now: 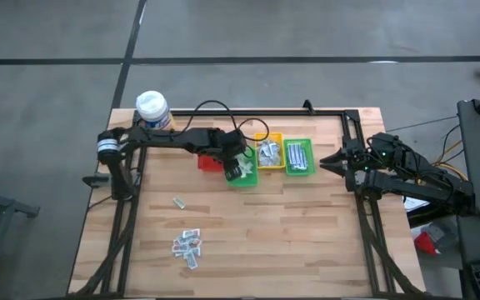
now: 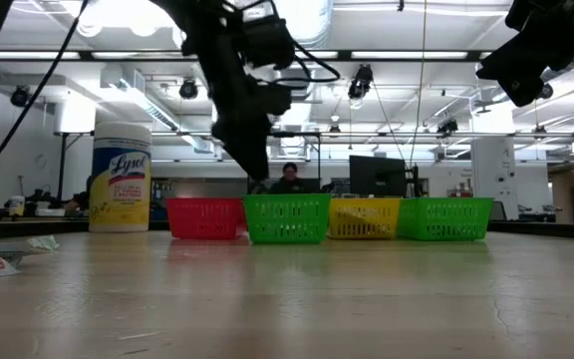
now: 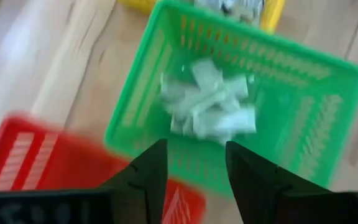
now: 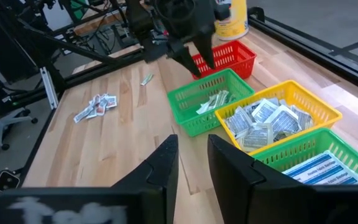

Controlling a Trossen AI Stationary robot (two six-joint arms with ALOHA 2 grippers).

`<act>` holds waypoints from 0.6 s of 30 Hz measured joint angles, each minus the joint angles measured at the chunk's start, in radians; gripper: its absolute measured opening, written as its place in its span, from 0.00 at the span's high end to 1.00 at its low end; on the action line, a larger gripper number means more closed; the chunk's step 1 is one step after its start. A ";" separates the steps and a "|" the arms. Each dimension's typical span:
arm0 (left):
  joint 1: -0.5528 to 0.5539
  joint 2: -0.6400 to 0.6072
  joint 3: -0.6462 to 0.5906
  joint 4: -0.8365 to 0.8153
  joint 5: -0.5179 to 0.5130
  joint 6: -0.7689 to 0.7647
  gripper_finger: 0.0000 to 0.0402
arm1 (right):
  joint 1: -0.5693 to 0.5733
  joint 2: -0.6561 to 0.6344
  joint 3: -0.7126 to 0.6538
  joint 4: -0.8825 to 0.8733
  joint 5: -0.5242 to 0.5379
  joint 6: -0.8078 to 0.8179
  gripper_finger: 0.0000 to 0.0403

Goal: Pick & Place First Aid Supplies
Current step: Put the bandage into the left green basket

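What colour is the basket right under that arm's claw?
Green basket, clearest in the left wrist view, below the left gripper.

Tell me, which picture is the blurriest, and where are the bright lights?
The left wrist view is blurriest: the green bin and its pale packets look smeared. In the low view, bright ceiling lights glare and the left end effector is a dark silhouette. The high view is evenly lit.

bins (image 1: 286, 157) in a row mid-table, packets (image 1: 187, 244) heaped before them, bottle (image 1: 152, 108) behind-left
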 joint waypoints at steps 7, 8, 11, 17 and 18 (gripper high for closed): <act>-0.012 -0.085 0.029 -0.274 0.012 -0.219 0.61 | 0.000 0.000 0.000 0.000 0.000 -0.004 0.83; -0.015 -0.099 0.028 -0.314 0.013 -0.249 0.61 | 0.000 0.000 0.000 0.000 0.000 -0.004 0.83; -0.024 -0.133 0.027 -0.436 0.014 -0.316 0.61 | 0.000 0.000 0.000 0.000 0.000 -0.004 0.83; -0.047 -0.211 -0.006 -0.550 0.015 -0.414 0.61 | 0.000 0.000 0.000 -0.001 0.000 -0.004 0.81; -0.051 -0.228 -0.019 -0.551 0.016 -0.431 0.61 | 0.000 0.000 0.000 -0.001 0.000 -0.004 0.80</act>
